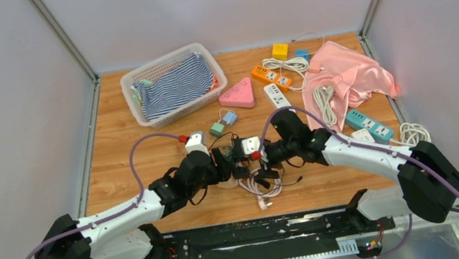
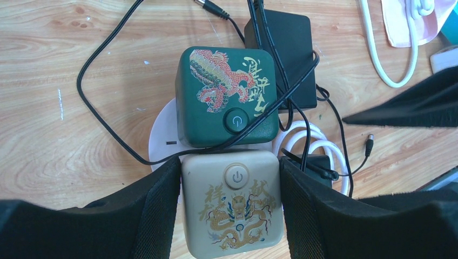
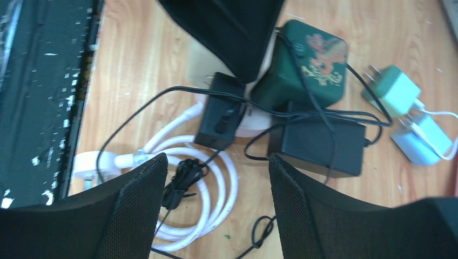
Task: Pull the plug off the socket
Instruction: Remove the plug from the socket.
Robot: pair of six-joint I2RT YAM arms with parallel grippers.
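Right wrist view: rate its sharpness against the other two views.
Right wrist view: soft; the print on the green cube and white cable are smeared. Left wrist view: crisp, dragon on the beige cube legible. Top view: even light, faint shadows.

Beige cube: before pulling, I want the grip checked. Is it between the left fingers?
Yes, in: the beige cube sits flush between both left fingers.

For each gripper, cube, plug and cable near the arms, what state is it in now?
Left gripper, shut on the beige cube.
Right gripper, open, holding nothing.
Green cube, upright on the white base.
Black plug, seemingly plugged into the side of a cube.
White cable, coiled on the table.
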